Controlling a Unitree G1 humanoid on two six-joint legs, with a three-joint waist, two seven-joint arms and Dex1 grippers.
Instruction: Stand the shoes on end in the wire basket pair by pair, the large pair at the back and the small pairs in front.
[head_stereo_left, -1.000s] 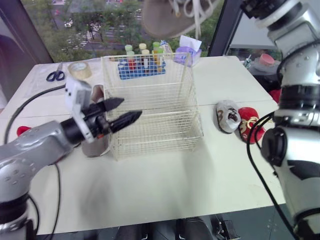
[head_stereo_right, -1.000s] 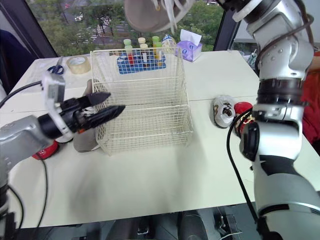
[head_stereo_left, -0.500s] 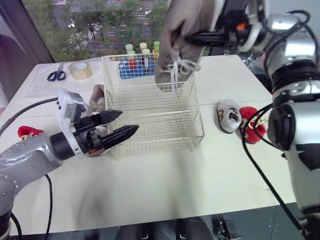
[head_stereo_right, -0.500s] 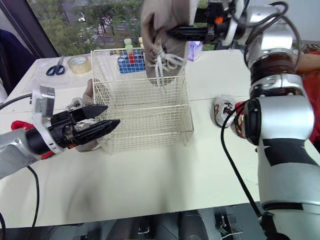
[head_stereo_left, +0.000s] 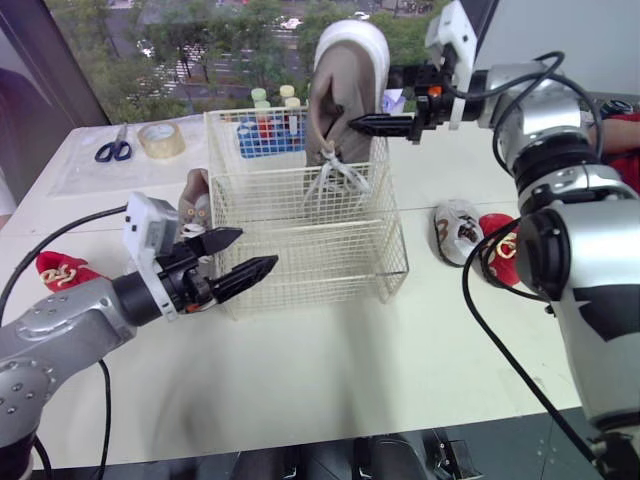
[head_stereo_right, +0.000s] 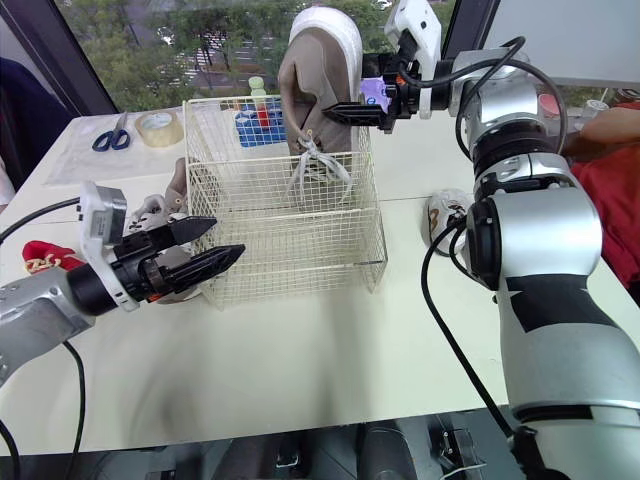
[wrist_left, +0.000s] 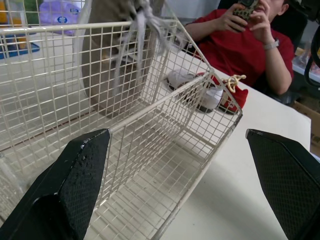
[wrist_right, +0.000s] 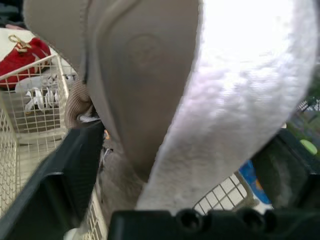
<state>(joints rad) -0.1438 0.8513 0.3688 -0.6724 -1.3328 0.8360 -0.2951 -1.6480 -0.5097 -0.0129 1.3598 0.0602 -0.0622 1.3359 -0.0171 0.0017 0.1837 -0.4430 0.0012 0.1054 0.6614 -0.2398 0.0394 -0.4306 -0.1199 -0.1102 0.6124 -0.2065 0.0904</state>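
The table (head_stereo_left: 330, 380) carries the wire basket (head_stereo_left: 320, 270), which has a tall back section and a lower front section. The large tan shoe (head_stereo_left: 345, 90) stands on end in the back section. Its lower end is dipped inside the wires and its pale sole edge stands well above the basket's rim. The right gripper (head_stereo_left: 358, 122) is opening around the shoe's upper part, from the basket's right side.

To do this step well, the robot would likely draw the open gripper away from the shoe, which already stands in the basket. It should leave the shoe by the back wall so there is room beside it for its partner. The laces (head_stereo_left: 330, 180) dangle loose against the mesh and could snag, so a slow retreat seems wise. The fingers should pull clear only once the shoe leans on the wires.

The second tan shoe (head_stereo_left: 195, 195) stands just outside the basket's left wall. The left gripper (head_stereo_left: 258, 249) hovers beside the basket's front left corner with its fingers spread apart and nothing between them, well placed to steady the basket. A white small shoe (head_stereo_left: 456, 232) and a red small shoe (head_stereo_left: 500, 248) lie to the basket's right.
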